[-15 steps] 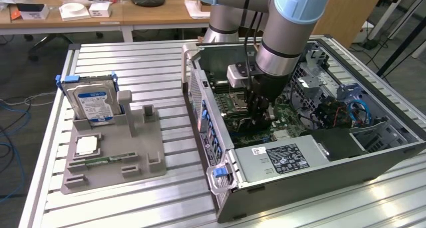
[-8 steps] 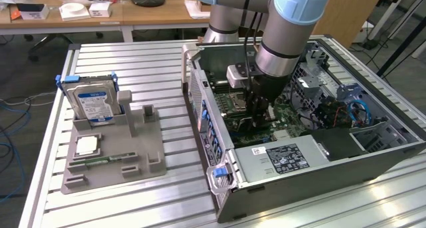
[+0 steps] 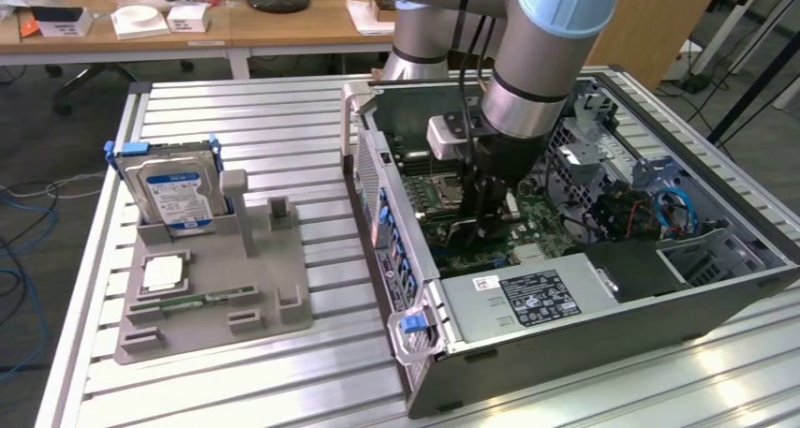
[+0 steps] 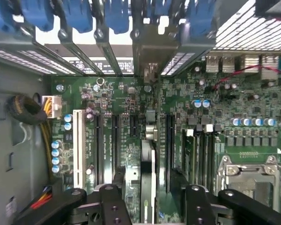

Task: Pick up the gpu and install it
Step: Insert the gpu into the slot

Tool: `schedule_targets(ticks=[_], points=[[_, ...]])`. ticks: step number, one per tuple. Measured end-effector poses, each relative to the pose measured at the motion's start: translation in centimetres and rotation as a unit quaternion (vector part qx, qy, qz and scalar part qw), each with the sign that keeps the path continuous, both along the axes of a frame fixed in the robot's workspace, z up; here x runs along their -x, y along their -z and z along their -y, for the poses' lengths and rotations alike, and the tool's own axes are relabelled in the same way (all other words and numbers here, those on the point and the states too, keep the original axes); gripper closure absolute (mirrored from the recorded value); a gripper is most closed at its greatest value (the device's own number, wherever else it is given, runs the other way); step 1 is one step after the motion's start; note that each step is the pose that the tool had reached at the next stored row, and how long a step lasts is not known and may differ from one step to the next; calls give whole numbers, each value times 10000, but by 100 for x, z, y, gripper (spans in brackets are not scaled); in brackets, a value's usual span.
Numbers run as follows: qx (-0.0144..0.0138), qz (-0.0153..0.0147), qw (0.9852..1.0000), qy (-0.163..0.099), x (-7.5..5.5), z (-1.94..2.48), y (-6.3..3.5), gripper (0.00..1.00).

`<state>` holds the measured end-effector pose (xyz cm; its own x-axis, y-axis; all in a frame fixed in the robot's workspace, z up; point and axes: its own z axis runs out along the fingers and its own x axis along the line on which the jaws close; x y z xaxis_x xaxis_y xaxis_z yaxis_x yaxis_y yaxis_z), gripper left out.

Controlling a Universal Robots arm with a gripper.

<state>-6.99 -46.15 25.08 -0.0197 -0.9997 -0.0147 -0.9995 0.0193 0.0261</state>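
The gpu stands on edge in a slot of the green motherboard, with its silver bracket against the case's rear slot openings. My gripper straddles the card. Its black fingers sit a little apart from each face of the card, so it is open and holds nothing. In the exterior view the gripper reaches straight down into the open computer case, low over the motherboard, and hides most of the card.
A grey parts holder on the slatted table, at the exterior view's left, carries a hard drive, a processor chip and a memory stick. In the case are the power supply, blue cables and the CPU socket.
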Motion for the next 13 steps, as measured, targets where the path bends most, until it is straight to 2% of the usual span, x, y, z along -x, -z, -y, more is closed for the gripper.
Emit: schedule_targets(ticks=[6,8,11,13], points=[[1,-1,10000,1,0,0,-264,49],[5,0,10000,1,0,-1,-273,50],[7,0,10000,1,0,0,-274,68],[7,0,10000,1,0,0,-274,68]])
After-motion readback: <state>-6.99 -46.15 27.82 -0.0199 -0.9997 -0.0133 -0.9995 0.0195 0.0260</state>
